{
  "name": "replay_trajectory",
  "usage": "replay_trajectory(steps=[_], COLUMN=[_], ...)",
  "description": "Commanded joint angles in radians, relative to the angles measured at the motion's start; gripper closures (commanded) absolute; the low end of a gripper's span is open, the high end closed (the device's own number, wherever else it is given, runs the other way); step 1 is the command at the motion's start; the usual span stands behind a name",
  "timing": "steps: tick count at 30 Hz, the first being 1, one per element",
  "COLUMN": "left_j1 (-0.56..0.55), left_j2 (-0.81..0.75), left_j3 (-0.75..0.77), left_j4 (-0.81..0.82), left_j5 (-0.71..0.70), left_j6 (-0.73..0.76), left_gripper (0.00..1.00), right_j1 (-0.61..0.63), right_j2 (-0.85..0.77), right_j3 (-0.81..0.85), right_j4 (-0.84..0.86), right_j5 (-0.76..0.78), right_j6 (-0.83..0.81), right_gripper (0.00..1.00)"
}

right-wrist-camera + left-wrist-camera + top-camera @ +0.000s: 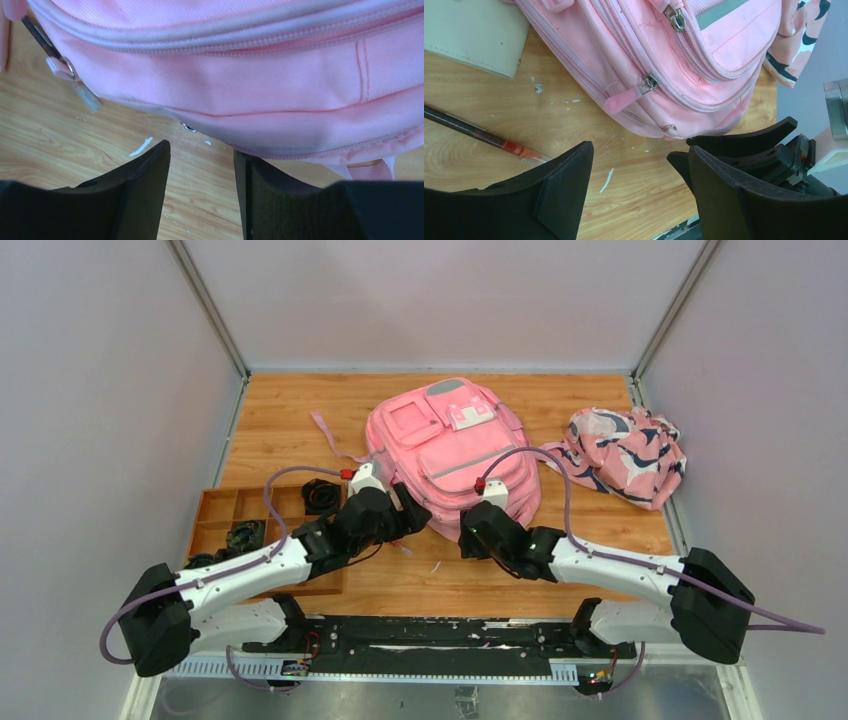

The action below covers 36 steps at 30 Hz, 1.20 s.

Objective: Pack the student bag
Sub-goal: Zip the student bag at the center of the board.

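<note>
The pink student bag point(450, 445) lies flat mid-table with its front pockets facing up. Both grippers sit at its near edge. My left gripper point(418, 517) is open over bare wood, with nothing between its fingers point(569, 175). In the left wrist view the student bag point(664, 60) shows a pink zipper pull point(624, 98) just ahead, and the right gripper's black fingers point(744, 142) stand close on the right. My right gripper point(466, 530) is open too, and its right fingertip point(242, 162) touches the student bag's lower seam point(280, 150).
A pink cloth with a navy-white pattern point(628, 455) lies right of the bag. A wooden compartment tray point(212, 502) with black items point(322, 495) sits on the left. A dark pen with a red band point(479, 134) and a flat cream object point(469, 35) lie near the left gripper.
</note>
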<state>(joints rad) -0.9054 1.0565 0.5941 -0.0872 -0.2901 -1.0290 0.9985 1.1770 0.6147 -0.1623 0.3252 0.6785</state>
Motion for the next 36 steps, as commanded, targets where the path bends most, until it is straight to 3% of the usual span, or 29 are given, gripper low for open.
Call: replay_trajectory(steps=[1, 10, 15, 16, 22, 28, 29, 36], left_j1=[0.002, 0.002, 0.003, 0.003, 0.012, 0.030, 0.035, 0.088], left_j2=[0.030, 0.144, 0.191, 0.196, 0.242, 0.284, 0.285, 0.255], left_j3=[0.005, 0.000, 0.025, 0.025, 0.050, 0.073, 0.075, 0.093], left_j4=[0.058, 0.189, 0.200, 0.209, 0.245, 0.240, 0.231, 0.148], left_j5=[0.004, 0.063, 0.035, 0.020, 0.002, 0.024, 0.024, -0.013], left_j6=[-0.048, -0.072, -0.057, -0.056, -0.051, -0.063, -0.065, 0.005], left_gripper=[0.23, 0.25, 0.32, 0.35, 0.50, 0.96, 1.00, 1.00], right_j1=[0.025, 0.064, 0.066, 0.066, 0.067, 0.069, 0.069, 0.070], right_j2=[0.033, 0.140, 0.109, 0.095, 0.029, -0.020, -0.025, -0.115], right_j3=[0.037, 0.047, 0.049, 0.046, 0.011, -0.020, -0.019, -0.020], right_j4=[0.085, 0.139, 0.097, 0.087, 0.041, -0.005, -0.016, -0.177], right_j5=[0.097, 0.247, 0.282, 0.287, 0.285, 0.258, 0.247, 0.187], right_j6=[0.052, 0.116, 0.112, 0.114, 0.129, 0.139, 0.132, 0.083], right_gripper=[0.48, 0.68, 0.98, 1.00, 1.00, 1.00, 1.00, 1.00])
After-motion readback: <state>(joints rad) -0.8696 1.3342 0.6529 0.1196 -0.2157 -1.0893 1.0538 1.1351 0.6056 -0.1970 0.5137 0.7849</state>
